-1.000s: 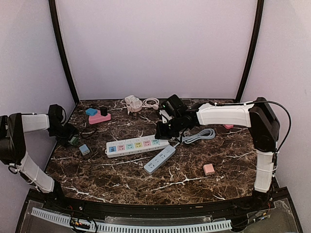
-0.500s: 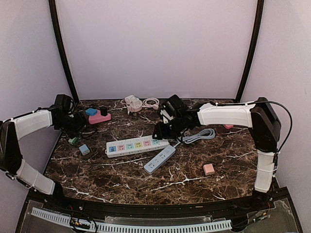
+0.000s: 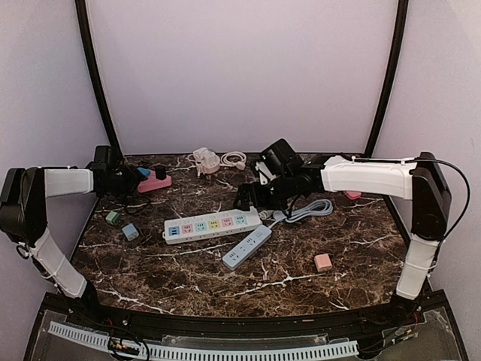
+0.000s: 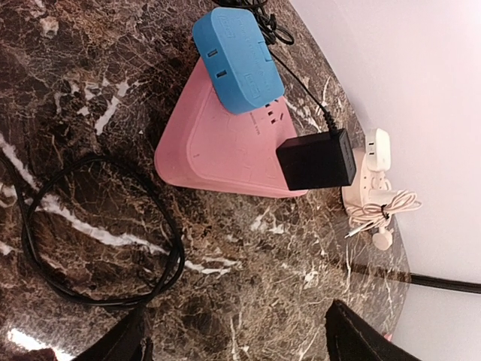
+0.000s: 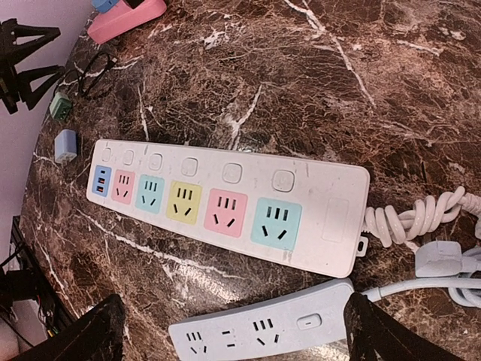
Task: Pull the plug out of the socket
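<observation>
Black plug [image 4: 316, 159] sits on the pink socket [image 4: 218, 150], far left of the table [image 3: 188, 280], with a blue adapter [image 4: 237, 60] alongside. Left gripper [image 4: 237, 342] nearby, jaws apart, holding nothing. Right gripper [image 5: 240, 331] spread wide above the white power strip [image 5: 225, 203], apparently not touching

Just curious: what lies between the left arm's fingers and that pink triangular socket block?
A loop of thin black cable on the brown marble tabletop, shown in the left wrist view.
</observation>
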Motion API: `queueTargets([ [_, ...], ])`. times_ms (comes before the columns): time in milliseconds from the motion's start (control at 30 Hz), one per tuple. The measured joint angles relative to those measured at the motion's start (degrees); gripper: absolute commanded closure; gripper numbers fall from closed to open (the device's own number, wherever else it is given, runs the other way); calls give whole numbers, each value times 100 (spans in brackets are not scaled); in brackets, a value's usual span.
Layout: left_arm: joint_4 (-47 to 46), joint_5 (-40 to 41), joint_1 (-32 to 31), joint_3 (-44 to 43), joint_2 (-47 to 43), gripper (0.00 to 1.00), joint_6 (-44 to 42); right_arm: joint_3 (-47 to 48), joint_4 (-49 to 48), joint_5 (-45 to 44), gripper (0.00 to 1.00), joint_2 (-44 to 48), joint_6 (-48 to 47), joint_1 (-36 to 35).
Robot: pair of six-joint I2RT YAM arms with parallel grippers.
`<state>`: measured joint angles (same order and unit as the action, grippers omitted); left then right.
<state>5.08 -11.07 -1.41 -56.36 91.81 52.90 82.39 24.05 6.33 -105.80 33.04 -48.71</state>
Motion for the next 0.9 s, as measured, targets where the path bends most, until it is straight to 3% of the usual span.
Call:
queueTargets([
  [567, -2627, 155, 92, 623, 1121, 26, 1580, -468, 138, -127, 1, 522, -4, 0],
  [900, -3672, 186, 98, 745, 1665, 38, 2118, -476, 232, -149, 1, 525, -87, 0],
])
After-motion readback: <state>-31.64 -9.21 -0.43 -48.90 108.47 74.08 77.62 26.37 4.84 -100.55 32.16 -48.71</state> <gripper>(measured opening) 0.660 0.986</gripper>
